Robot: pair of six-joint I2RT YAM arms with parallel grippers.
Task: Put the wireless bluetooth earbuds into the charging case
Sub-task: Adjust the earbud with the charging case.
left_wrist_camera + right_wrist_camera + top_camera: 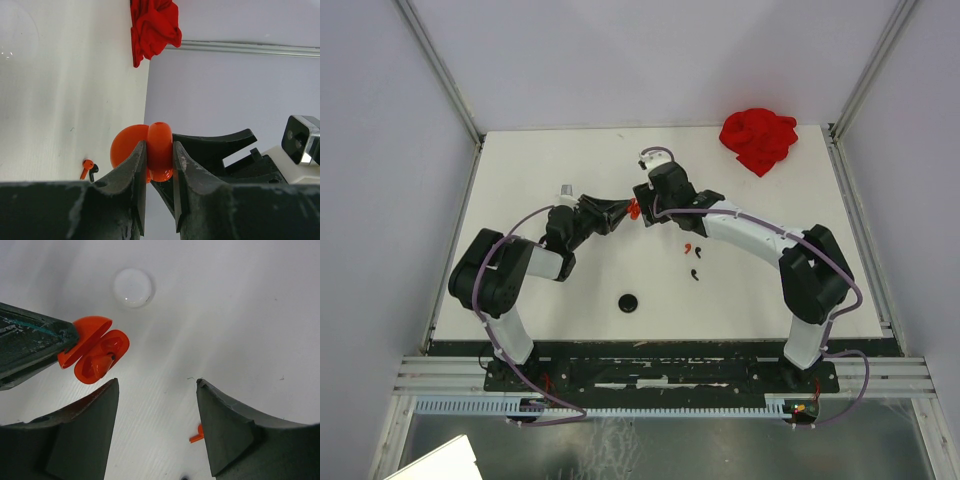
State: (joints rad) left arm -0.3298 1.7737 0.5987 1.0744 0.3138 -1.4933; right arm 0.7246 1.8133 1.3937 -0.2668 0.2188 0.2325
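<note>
My left gripper [159, 146] is shut on a red charging case [160, 150], held above the table with its lid [125, 145] swung open. In the right wrist view the open case [97, 352] has a red piece resting in its lower half; it looks like an earbud. My right gripper [157, 382] is open and empty, just right of the case [634, 209], not touching it. A red earbud [688, 248] and a black earbud [695, 273] lie on the table under the right forearm. The left wrist view shows the red earbud [86, 168] and the black earbud [93, 171] side by side.
A crumpled red cloth [758, 140] lies at the back right corner. A black disc [628, 302] sits near the front middle. A white disc [132, 287] lies on the table beyond the case. Walls enclose the table on three sides.
</note>
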